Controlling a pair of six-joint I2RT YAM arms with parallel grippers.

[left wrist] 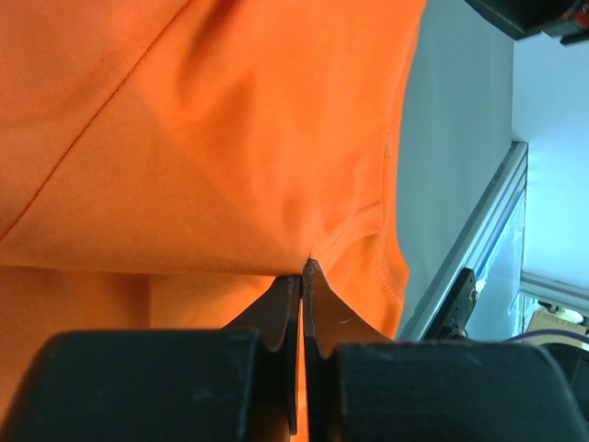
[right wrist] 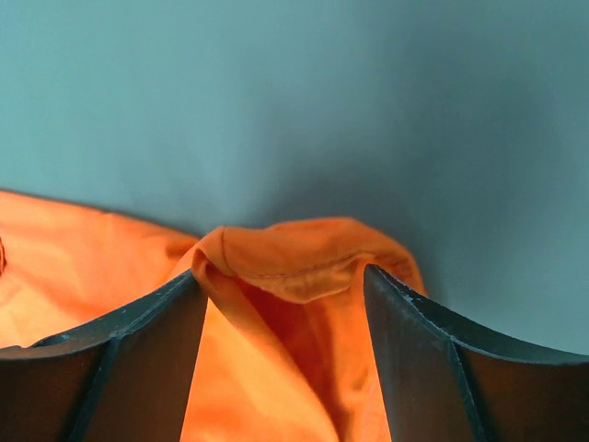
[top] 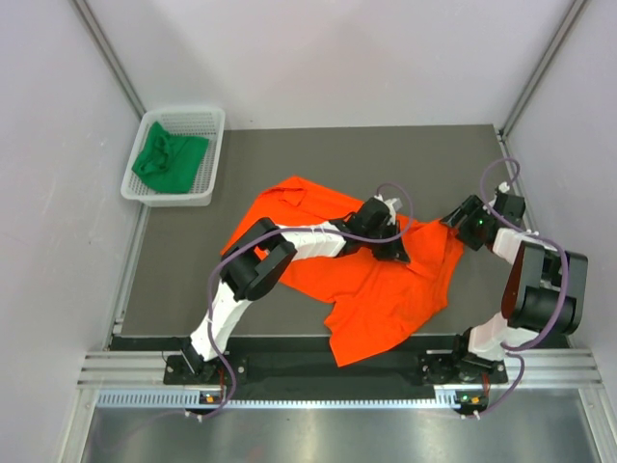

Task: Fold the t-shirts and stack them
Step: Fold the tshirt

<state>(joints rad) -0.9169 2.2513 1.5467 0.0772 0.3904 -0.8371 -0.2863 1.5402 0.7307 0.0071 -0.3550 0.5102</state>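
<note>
The orange t-shirt (top: 381,299) lies crumpled and spread out on the dark table. The dark green t-shirt (top: 169,159) lies bunched in the white basket at the far left. My left gripper (top: 393,246) reaches across the orange shirt to its right part. In the left wrist view it (left wrist: 302,276) is shut, pinching a fold of the orange cloth (left wrist: 230,138) at its tips. My right gripper (top: 451,225) is at the shirt's right edge. In the right wrist view it (right wrist: 285,285) is open, with a raised hem fold of orange cloth (right wrist: 294,253) between its fingers.
The white mesh basket (top: 164,198) stands at the table's far left corner. Bare dark table (top: 318,154) lies behind the orange shirt. A metal rail (top: 318,371) runs along the near edge by the arm bases. Pale walls enclose the table on three sides.
</note>
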